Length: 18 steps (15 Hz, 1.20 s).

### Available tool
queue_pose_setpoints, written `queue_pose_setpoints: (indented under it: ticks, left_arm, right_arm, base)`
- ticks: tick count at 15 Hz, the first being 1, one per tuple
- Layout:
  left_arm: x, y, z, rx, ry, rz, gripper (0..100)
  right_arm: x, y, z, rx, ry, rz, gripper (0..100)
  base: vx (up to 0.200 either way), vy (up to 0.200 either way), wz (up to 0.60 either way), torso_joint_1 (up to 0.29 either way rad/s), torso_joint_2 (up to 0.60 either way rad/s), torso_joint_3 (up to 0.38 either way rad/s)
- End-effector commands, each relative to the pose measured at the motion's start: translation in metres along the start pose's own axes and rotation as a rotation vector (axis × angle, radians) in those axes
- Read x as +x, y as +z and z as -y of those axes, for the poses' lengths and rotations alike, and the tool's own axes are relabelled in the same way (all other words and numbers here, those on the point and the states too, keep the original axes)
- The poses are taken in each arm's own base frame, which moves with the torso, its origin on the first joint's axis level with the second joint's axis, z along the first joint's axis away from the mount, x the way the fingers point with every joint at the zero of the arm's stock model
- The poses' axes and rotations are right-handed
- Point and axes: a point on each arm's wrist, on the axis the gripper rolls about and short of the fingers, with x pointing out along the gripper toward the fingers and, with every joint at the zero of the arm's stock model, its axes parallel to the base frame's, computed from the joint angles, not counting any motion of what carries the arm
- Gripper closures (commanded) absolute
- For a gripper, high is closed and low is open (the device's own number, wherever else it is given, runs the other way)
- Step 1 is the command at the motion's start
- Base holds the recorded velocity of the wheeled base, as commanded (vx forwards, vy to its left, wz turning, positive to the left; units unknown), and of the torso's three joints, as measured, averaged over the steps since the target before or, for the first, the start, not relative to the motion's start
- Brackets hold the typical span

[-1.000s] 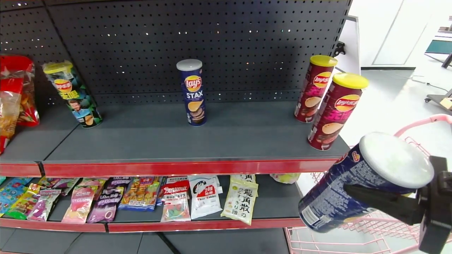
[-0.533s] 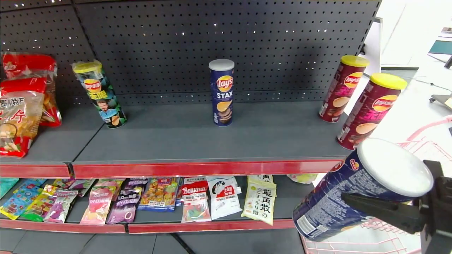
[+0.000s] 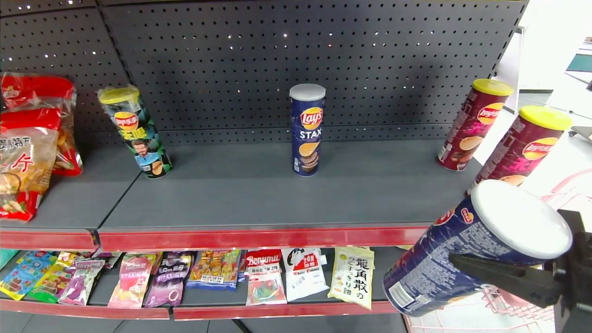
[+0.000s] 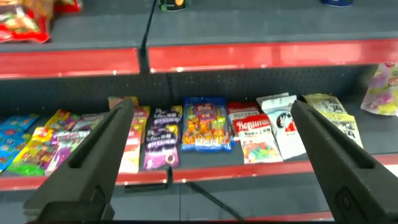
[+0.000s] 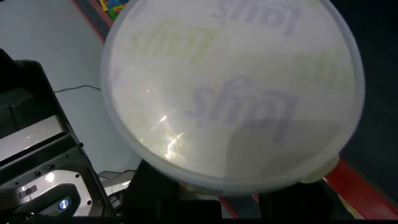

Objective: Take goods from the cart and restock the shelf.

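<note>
My right gripper (image 3: 502,273) is clamping a dark blue chip can (image 3: 439,259) just below its white lid, holding it tilted near the pink cart (image 3: 570,179), low and off the right end of the shelves. My left gripper (image 4: 211,106) is hanging with its fingers spread wide apart in front of the snack bags (image 4: 202,121) on the lower shelf. Farther back on the upper shelf (image 3: 259,199), a matching blue can (image 3: 306,132) is standing upright in the middle, a maroon can (image 3: 527,143) and a second maroon can (image 3: 474,125) are sitting at the right end, and a green can (image 3: 136,134) is standing toward the left.

head cam: looks down on the shelf (image 3: 259,238), close
left wrist: low, facing snack bags (image 4: 205,124) my head sees too
right wrist: jammed against the top of my can (image 5: 230,93)
</note>
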Motion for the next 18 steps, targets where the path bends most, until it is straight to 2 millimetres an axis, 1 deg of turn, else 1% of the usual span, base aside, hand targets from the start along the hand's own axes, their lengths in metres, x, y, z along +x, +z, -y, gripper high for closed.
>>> queue_pose_setpoints:
  ticks: [1,8,11,18]
  left_arm:
    - [0.0001,0.0000,0.0000,0.000,-0.001,-0.001,0]
    - [0.0001,0.0000,0.0000,-0.001,-0.001,-0.001,0]
    - [0.0001,0.0000,0.0000,-0.001,-0.001,-0.001,0]
    - [0.0001,0.0000,0.0000,-0.006,0.001,-0.001,0]
  right_arm:
    - [-0.0001,-0.0003,-0.0002,0.000,0.002,-0.001,100]
    - [-0.0005,0.0002,-0.0002,-0.001,0.002,0.002,100]
    - [-0.0002,0.0001,-0.0001,0.000,0.002,0.001,100]
    - [-0.0016,0.0010,-0.0008,-0.004,0.004,0.007,100]
  base:
    - [0.200,0.000,0.00,0.007,0.01,0.002]
    - [0.000,0.000,0.00,0.000,0.00,0.000]
    - [0.200,0.000,0.00,-0.002,0.00,0.002]
    - [0.000,0.000,0.00,0.000,0.00,0.000]
